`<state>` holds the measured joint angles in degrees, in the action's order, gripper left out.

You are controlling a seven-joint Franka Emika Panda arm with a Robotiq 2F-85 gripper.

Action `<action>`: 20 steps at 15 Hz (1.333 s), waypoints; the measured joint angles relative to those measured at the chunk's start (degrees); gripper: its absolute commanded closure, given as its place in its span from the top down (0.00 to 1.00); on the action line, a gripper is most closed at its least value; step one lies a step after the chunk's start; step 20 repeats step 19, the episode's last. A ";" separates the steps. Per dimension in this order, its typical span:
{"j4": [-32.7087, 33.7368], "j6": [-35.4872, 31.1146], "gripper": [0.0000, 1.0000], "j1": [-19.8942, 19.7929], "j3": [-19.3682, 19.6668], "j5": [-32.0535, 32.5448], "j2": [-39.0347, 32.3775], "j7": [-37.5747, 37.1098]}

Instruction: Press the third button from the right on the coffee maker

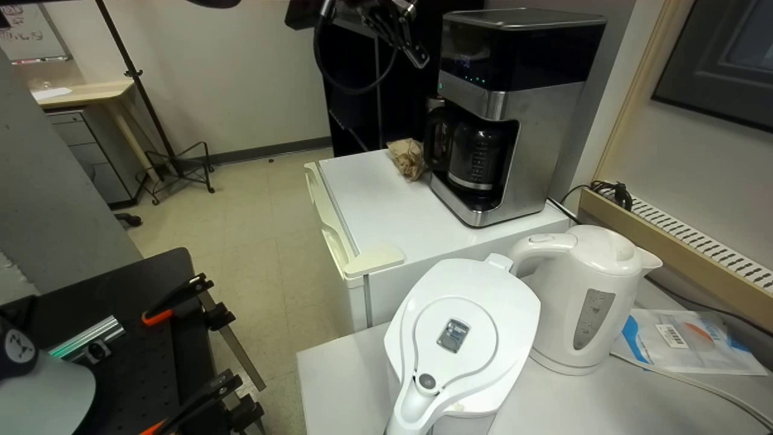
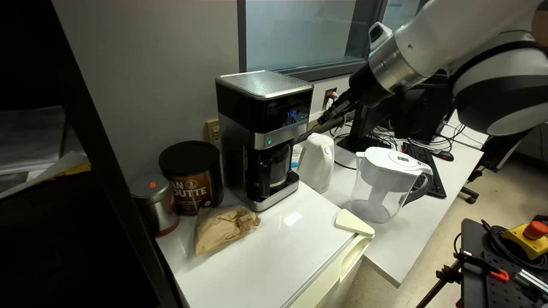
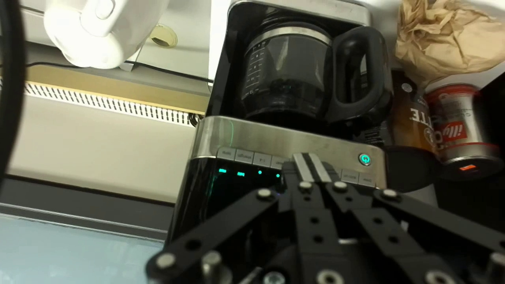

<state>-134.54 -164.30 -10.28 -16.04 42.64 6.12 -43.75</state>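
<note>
The coffee maker (image 1: 543,133) is tall and boxy, with a black top, a silver band and a dark glass carafe. It also shows in an exterior view (image 2: 239,109) and upside down in the wrist view (image 3: 252,134). In the wrist view its row of grey buttons runs along the band; the "1-4" button (image 3: 262,159), third from the machine's right end, lies just left of my fingertips. My gripper (image 3: 309,161) is shut and empty, its fingertips covering the middle buttons. In one exterior view the gripper (image 1: 416,55) (image 2: 323,119) appears a little apart from the machine's front.
A white kettle (image 2: 317,162) and a white water-filter jug (image 2: 381,184) stand beside the coffee maker. A brown paper bag (image 2: 224,226), a black-lidded coffee can (image 2: 190,179) and a metal tin (image 2: 154,201) are on its other side. A lit power button (image 3: 365,159) sits on the band.
</note>
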 measured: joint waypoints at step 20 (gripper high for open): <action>-21.40 -3.95 0.00 12.53 13.95 -9.75 22.52 14.75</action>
